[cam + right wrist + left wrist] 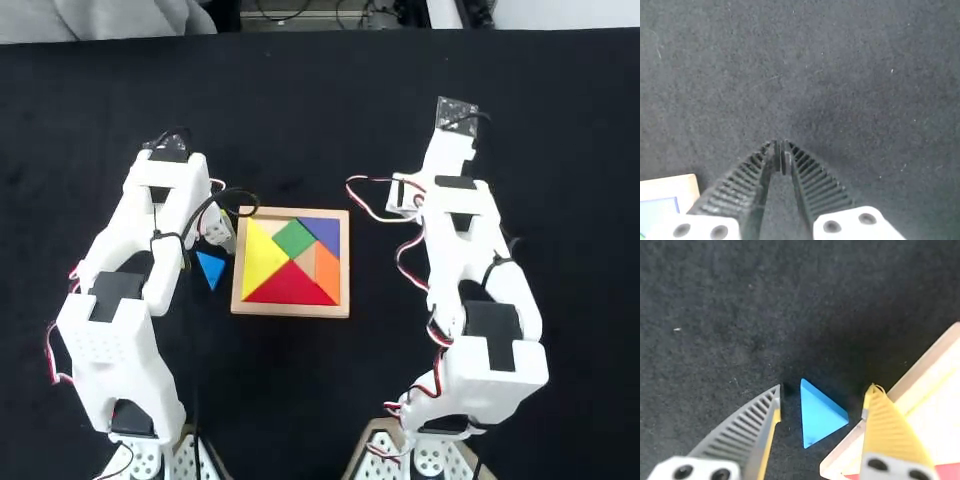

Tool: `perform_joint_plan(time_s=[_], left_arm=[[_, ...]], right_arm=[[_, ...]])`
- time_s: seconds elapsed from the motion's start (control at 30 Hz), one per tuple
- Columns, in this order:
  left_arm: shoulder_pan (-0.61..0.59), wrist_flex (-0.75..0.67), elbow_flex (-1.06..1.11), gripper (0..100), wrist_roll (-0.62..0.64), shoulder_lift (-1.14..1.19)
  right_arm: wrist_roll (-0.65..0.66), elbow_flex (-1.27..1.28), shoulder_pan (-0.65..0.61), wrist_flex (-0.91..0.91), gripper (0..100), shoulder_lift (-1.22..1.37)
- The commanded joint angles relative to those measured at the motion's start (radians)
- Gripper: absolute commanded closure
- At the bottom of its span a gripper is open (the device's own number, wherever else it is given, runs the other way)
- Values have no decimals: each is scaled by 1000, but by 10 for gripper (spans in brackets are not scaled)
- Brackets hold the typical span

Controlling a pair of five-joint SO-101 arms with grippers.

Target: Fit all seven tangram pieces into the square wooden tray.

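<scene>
Jaws of left gripper (824,388) straddle blue triangle (817,415), apparently untouched.

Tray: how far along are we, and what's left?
Done: yellow, red, green, purple and orange pieces lie in the tray. In hand: the left gripper, open, straddles the blue triangle on the table beside the tray, not gripping it. Left: grasp it and fit it into the wood-coloured patch near the tray's middle, seemingly the gap. The right gripper is shut over the table.
</scene>
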Motion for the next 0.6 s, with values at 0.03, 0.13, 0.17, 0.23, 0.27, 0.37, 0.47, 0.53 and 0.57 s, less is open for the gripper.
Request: perform_joint_plan(time_s=[0.03,0.13,0.17,0.23,0.27,0.37,0.47,0.53,0.57], left_arm=[[33,23,18,739,28,-3],[42,25,24,739,49,-8],[48,26,27,739,49,-12],[54,28,25,739,54,-12],[56,28,25,739,54,-11],[81,23,41,740,64,-5],[88,18,42,740,114,-3],[88,21,42,741,117,-3],[88,23,42,742,117,-3]], right_arm=[[12,-56,8,6,987,-5],[12,-56,8,8,987,-5],[12,-56,8,8,987,-5],[12,-56,6,8,987,-5],[12,-58,6,8,987,-5],[14,-59,-8,8,987,-5],[14,-58,-15,8,987,-5],[14,-58,-12,8,987,-5],[14,-58,-12,8,987,-5]])
